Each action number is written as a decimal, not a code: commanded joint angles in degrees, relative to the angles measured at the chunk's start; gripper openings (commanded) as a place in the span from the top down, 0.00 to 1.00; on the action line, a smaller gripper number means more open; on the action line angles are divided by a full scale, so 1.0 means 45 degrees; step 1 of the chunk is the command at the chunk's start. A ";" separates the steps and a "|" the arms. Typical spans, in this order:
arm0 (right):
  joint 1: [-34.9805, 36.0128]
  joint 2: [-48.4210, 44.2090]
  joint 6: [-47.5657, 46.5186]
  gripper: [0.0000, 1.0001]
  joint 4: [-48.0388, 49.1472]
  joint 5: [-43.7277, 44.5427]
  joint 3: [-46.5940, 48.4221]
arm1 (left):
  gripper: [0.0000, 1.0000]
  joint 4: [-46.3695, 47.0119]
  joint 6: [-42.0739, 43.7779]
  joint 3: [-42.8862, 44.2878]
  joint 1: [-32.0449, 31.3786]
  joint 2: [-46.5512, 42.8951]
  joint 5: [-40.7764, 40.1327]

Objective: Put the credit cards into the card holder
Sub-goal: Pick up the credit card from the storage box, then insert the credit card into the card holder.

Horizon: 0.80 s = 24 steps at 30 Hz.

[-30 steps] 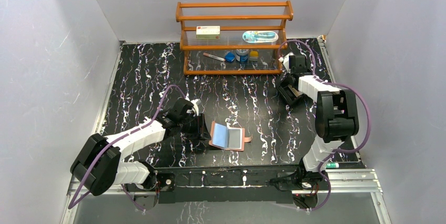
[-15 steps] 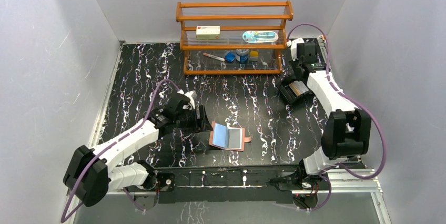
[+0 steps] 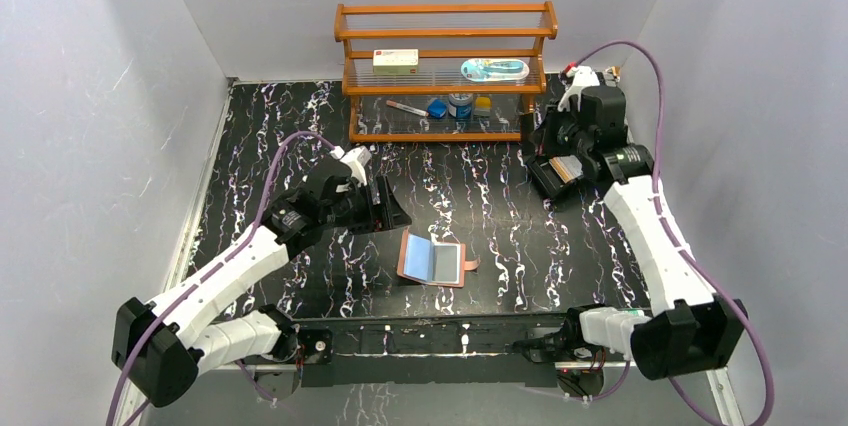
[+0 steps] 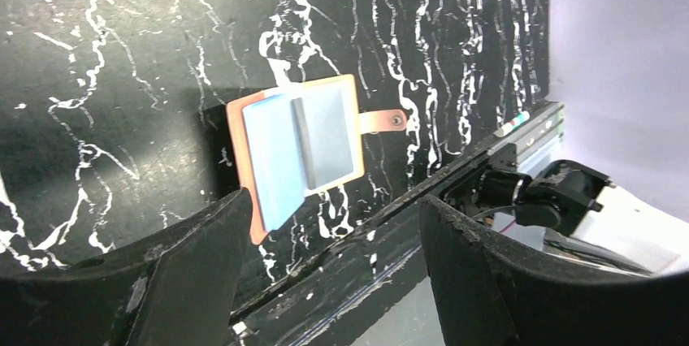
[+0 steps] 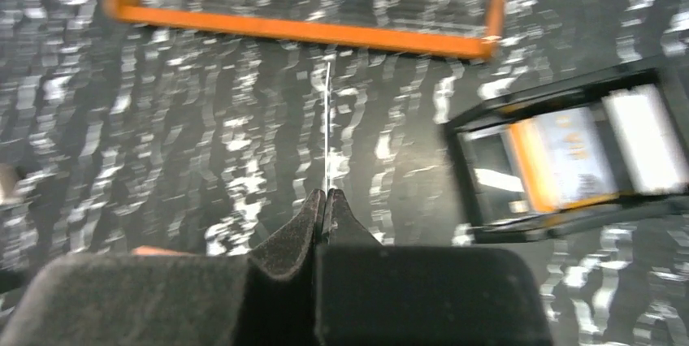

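- The right wrist view is motion-blurred. The credit cards (image 5: 569,151) in the black tray (image 5: 552,228) are orange and white smears, their print unreadable.
- A thin white line (image 5: 327,118) rises from the pressed-together fingertips of the right gripper (image 5: 327,197); whether it is a card seen edge-on cannot be told.
- The wooden rack (image 5: 309,28) is cut off by that view's top edge.
- Whether the sleeves of the card holder (image 4: 325,127) hold any card cannot be told.
- The left gripper (image 4: 335,204) runs off its view's bottom edge.

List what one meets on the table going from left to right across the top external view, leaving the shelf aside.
left gripper → card holder → black tray
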 commanded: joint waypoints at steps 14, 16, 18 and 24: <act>0.1902 -0.5133 1.2802 1.00 1.2621 -0.6458 -0.8850 | 0.29 0.4776 -0.3593 -0.0630 -0.0026 -0.1149 0.2649; 0.1921 -0.5492 1.3199 1.00 1.2979 -0.6318 -0.9067 | 0.29 0.5226 -0.3855 -0.0778 -0.0026 -0.0987 0.2842; 0.1941 -0.5647 1.3421 1.00 1.3226 -0.6362 -0.9137 | 0.29 0.6083 -0.4240 -0.1038 -0.0031 -0.0862 0.3168; 0.2232 -0.5262 1.3991 1.00 1.3653 -0.7364 -0.9200 | 0.27 0.8393 -0.4839 -0.1020 -0.0026 -0.0315 0.4266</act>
